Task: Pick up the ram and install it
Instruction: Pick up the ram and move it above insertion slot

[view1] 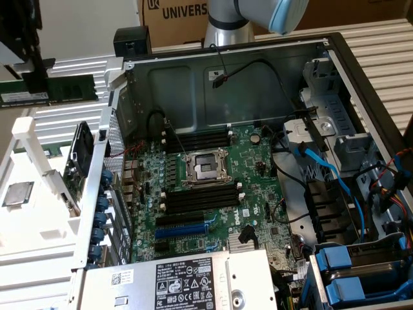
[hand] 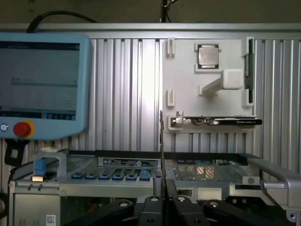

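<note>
Ribbed aluminium tabletop point(view1: 381, 58) carrying an open computer case point(view1: 193, 71), its motherboard point(view1: 258, 194) exposed, with a processor socket point(view1: 205, 168) at centre and black memory slots point(view1: 200, 197) at the socket's six and twelve o'clock. In the exterior view, at the case's ten o'clock and outside its wall, the pincer point(view1: 35, 82) is clamped tight on the ram point(view1: 64, 89), a green stick held level, well apart from the slots. In the wrist view the ram point(hand: 161, 141) appears edge-on, rising from between the closed fingers of the pincer point(hand: 162, 207). A white holder point(view1: 32, 226) at the case's eight o'clock bears a silver processor chip point(view1: 17, 194); a teach pendant point(hand: 42, 84) appears in the wrist view.
</note>
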Robot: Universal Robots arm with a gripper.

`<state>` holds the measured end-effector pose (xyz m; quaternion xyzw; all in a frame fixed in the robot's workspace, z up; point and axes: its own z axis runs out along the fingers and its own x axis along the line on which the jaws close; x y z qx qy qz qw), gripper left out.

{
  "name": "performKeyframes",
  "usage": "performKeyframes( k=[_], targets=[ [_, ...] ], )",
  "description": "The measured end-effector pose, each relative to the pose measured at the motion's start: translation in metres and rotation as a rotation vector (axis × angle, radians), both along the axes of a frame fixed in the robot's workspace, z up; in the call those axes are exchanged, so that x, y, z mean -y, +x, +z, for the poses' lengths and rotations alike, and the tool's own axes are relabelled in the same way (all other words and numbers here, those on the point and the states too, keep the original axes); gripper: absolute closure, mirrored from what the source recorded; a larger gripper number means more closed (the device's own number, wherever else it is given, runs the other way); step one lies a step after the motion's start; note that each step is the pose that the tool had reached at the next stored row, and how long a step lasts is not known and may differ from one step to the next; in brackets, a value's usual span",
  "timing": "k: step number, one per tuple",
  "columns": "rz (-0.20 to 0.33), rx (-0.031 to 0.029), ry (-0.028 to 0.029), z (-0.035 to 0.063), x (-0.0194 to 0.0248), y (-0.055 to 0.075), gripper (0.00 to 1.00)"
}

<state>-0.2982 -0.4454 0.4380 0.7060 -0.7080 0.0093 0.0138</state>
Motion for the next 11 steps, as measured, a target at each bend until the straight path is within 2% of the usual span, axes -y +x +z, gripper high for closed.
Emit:
performKeyframes(
  k=[11],
  targets=[
    [0.0,0.0001,0.0001,0.0001,0.0002,0.05,0.87]
  ],
)
